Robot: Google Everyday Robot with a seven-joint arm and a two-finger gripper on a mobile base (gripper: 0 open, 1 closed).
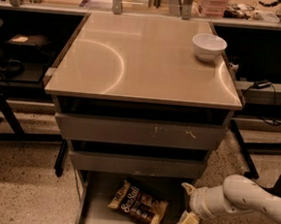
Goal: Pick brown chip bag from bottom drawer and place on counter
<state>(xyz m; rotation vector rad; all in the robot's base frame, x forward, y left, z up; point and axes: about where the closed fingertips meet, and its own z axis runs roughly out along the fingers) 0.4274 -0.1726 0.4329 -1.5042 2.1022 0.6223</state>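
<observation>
The brown chip bag [138,206] lies flat on the floor of the open bottom drawer [95,217], dark brown with white script and tan ends. The counter [145,56] is the beige top of the cabinet above. My gripper [186,207] comes in from the lower right on a white arm, just right of the bag at the drawer's right side. One cream finger points up by the drawer front above, the other points down and left. The jaws stand apart and hold nothing.
A white bowl [209,45] stands on the counter's back right corner. Two grey-fronted drawers [139,132] sit above the open one, slightly pulled out. Black table legs [4,118] stand at the left, cables and a dark frame at the right.
</observation>
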